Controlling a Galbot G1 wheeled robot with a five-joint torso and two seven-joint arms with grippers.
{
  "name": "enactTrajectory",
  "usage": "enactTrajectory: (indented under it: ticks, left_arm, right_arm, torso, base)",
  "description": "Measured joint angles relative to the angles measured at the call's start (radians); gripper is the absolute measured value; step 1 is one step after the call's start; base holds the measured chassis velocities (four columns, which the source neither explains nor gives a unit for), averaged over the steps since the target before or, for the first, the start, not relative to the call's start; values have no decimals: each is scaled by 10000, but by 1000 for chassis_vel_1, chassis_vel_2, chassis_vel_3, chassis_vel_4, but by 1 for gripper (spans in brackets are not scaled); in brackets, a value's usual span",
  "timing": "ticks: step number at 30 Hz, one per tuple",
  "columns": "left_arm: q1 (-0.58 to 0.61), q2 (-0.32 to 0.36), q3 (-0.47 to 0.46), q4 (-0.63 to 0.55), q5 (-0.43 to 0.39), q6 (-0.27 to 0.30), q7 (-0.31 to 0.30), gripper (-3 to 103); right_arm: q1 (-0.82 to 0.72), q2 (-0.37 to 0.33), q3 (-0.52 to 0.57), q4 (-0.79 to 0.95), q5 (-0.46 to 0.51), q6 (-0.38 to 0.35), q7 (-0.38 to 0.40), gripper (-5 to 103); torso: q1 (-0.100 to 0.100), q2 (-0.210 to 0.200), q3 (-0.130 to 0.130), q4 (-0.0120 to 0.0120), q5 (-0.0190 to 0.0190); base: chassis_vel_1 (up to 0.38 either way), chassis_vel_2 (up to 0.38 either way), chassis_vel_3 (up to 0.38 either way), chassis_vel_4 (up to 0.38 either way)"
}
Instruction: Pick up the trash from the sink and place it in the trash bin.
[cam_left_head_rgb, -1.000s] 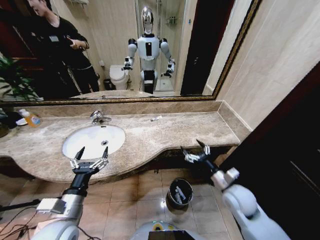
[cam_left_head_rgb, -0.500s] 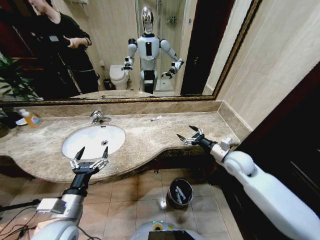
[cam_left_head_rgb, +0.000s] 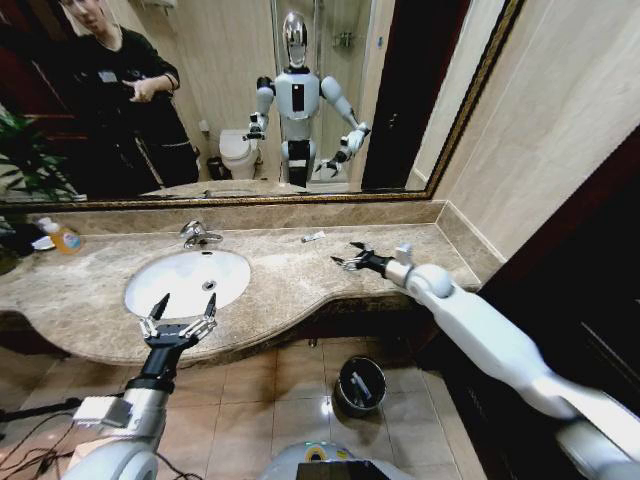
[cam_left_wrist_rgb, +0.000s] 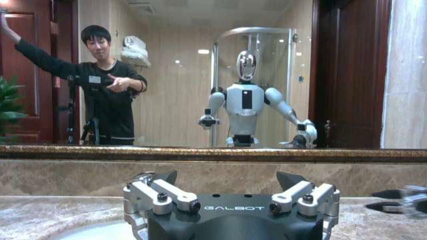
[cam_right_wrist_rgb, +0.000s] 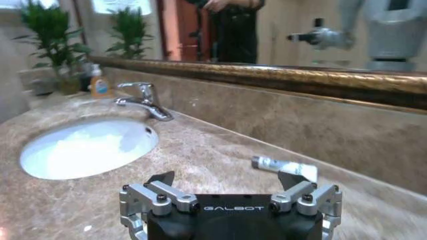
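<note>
The sink is a white oval basin set in the marble counter, with a chrome faucet behind it. A small white tube of trash lies on the counter near the back wall, right of the sink. My right gripper hovers open over the counter just short of that tube; the right wrist view shows the same gripper with nothing in it. My left gripper stays open at the counter's front edge before the sink, its fingers spread. The black trash bin stands on the floor below.
An orange soap bottle stands at the counter's far left, beside plants. A large mirror runs along the back wall. The counter ends at a side wall on the right. A dark cabinet stands to the right of the bin.
My right arm has swung from the counter's front right edge down and left over the counter, close to the small tube. The left arm has not moved.
</note>
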Motion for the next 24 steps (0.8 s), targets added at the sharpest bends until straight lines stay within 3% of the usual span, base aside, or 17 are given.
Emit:
enactTrajectory:
  ticks: [2,17,21,24]
  left_arm:
    - [-1,0,1,0,0,0,-2,100]
    - [-1,0,0,0,0,0,-2,100]
    - [0,0,0,0,0,0,-2,100]
    - [0,0,1,0,0,0,-2,100]
  right_arm:
    - [764,561,-276,-1023,-282,417,-673,100]
    - [2419,2039,-963,-3546,-790,704,-1192,100]
    - [2473,2162,-982,-3354,-791,538,-747,100]
    - [2255,1864,-959,-2115,-328,-40,406,100]
  torso:
    - [1,0,0,0,-3]
    - [-1,0,-1,-1,-1]
    - [0,0,0,-1,0]
    - [-2,1,-2,0,1]
  base:
    - [0,0,0,0]
    - [0,0,0,0]
    - [0,0,0,0]
    - [0,0,0,0]
